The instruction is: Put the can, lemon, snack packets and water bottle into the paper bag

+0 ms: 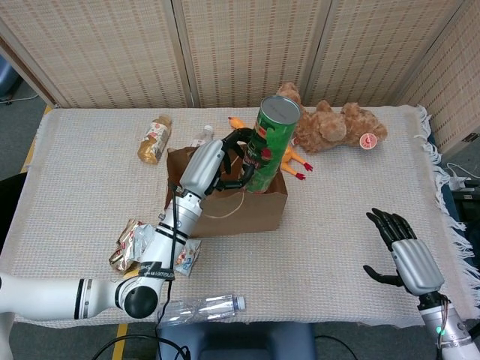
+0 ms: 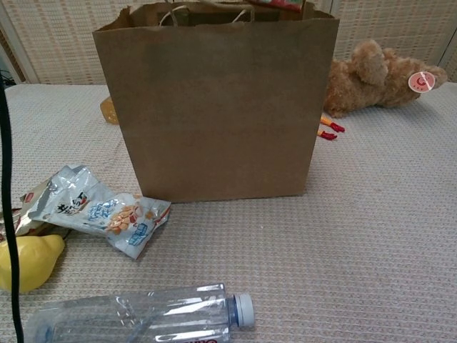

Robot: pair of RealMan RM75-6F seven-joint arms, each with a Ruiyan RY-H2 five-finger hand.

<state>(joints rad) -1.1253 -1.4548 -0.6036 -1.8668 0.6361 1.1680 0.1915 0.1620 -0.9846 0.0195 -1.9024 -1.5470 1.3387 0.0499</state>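
Note:
My left hand (image 1: 225, 161) grips the tall green can (image 1: 271, 142) and holds it tilted over the right side of the open brown paper bag (image 1: 255, 204), its lower end still above the mouth. In the chest view the bag (image 2: 214, 114) fills the middle and only a sliver of the can shows above its rim. Snack packets (image 2: 100, 211) lie left of the bag, the yellow lemon (image 2: 28, 261) beside them, and the clear water bottle (image 2: 143, 318) lies along the near edge. My right hand (image 1: 405, 251) hovers open at the table's near right.
A brown teddy bear (image 1: 334, 124) and a rubber chicken toy (image 1: 292, 159) lie behind the bag. A small bottle with a tan label (image 1: 154, 139) lies at the back left, and another bottle cap (image 1: 202, 135) pokes out behind the bag.

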